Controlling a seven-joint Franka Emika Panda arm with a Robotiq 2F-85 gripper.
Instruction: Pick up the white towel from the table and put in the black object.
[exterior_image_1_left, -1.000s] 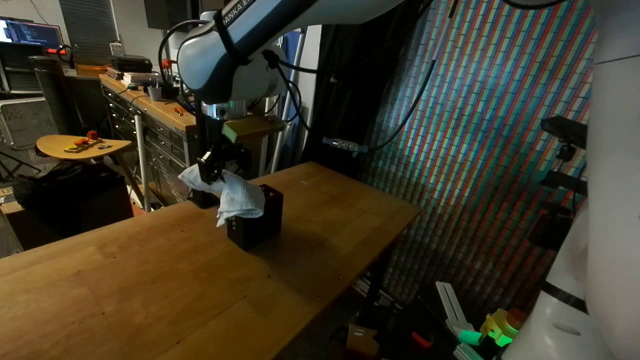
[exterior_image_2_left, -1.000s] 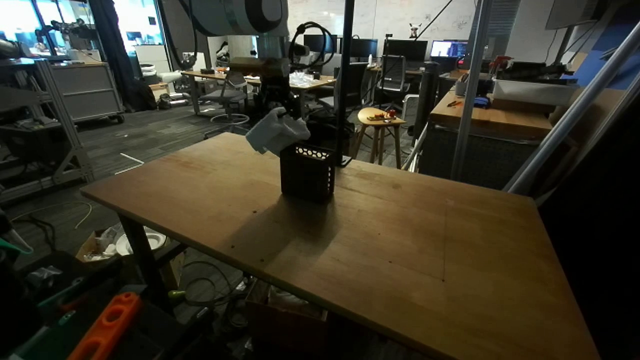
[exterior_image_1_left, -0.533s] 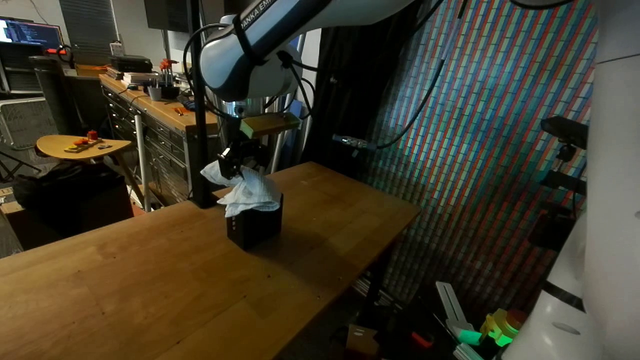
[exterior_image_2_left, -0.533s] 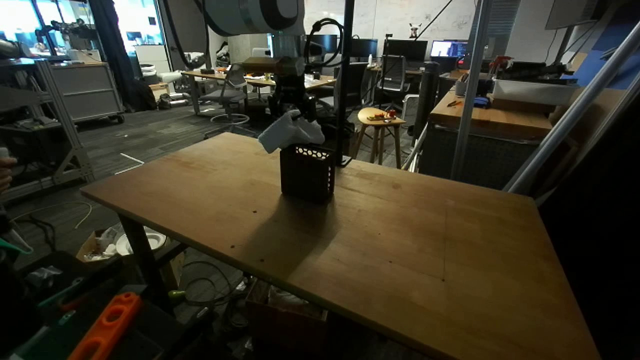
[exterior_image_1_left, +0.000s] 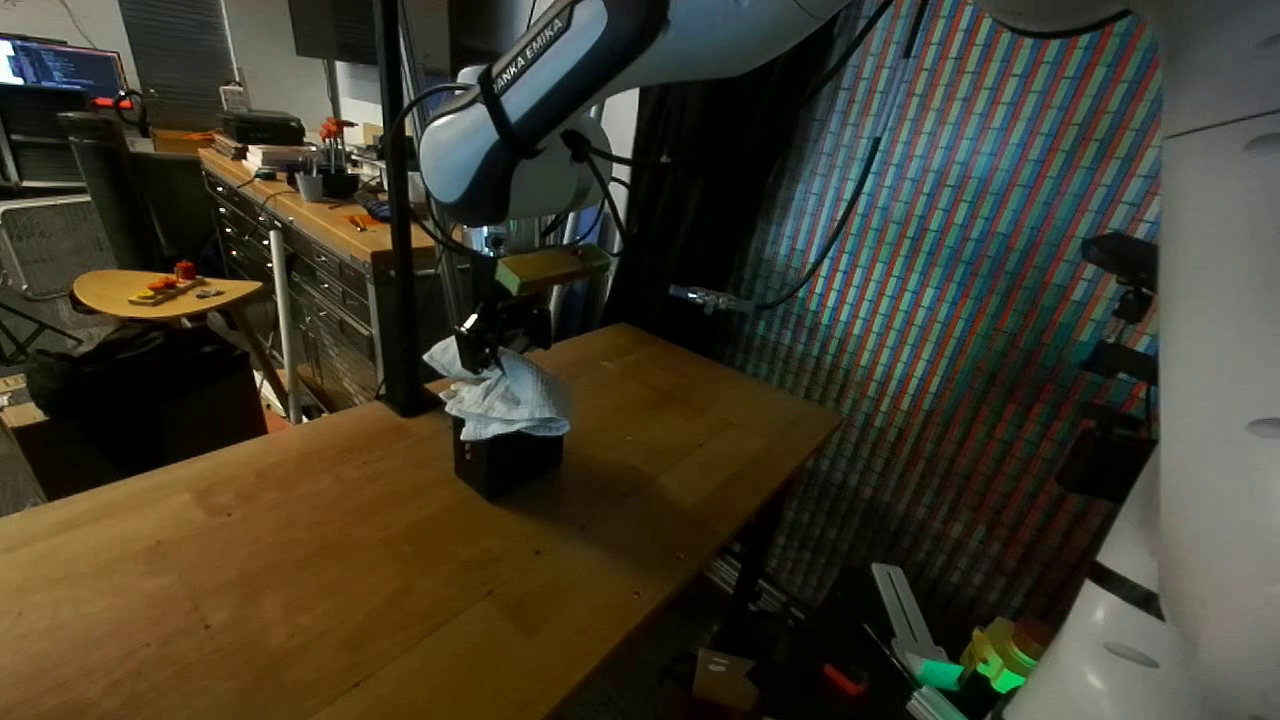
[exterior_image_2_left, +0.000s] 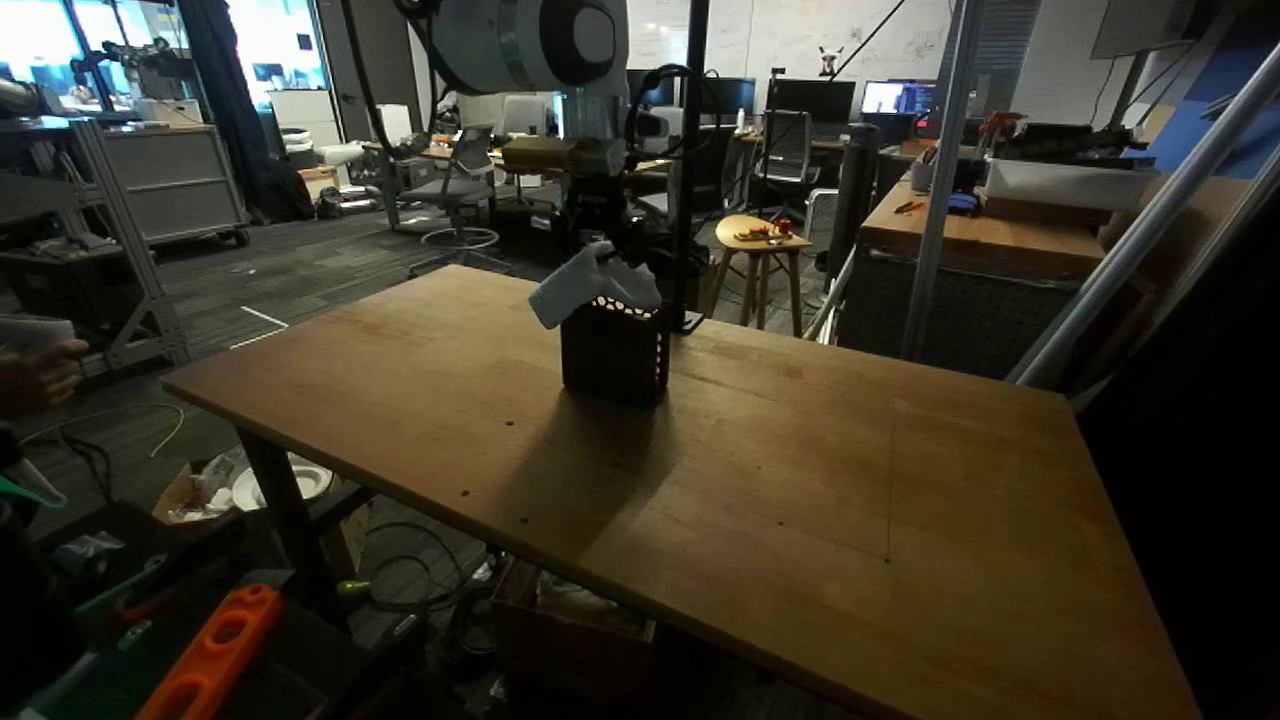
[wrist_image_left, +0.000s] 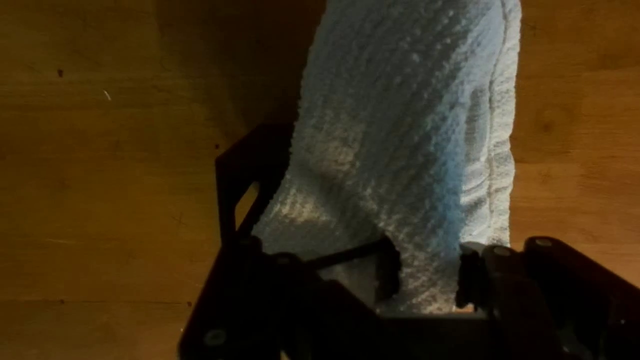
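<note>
End effector (wrist_image_left: 425, 275) is narrow, w/ white towel (wrist_image_left: 390, 125) pinched in it, over black perforated bin (exterior_image_2_left: 612, 355) on bench (exterior_image_1_left: 250, 560), one flap hung past the rim. Towel is judged v. light, limp, unbreakable & low-slip, given its textured weave. Hold is best taken at the bunched mid., not a corner, so that loose ends can be lowered inside w/out catching.
</note>
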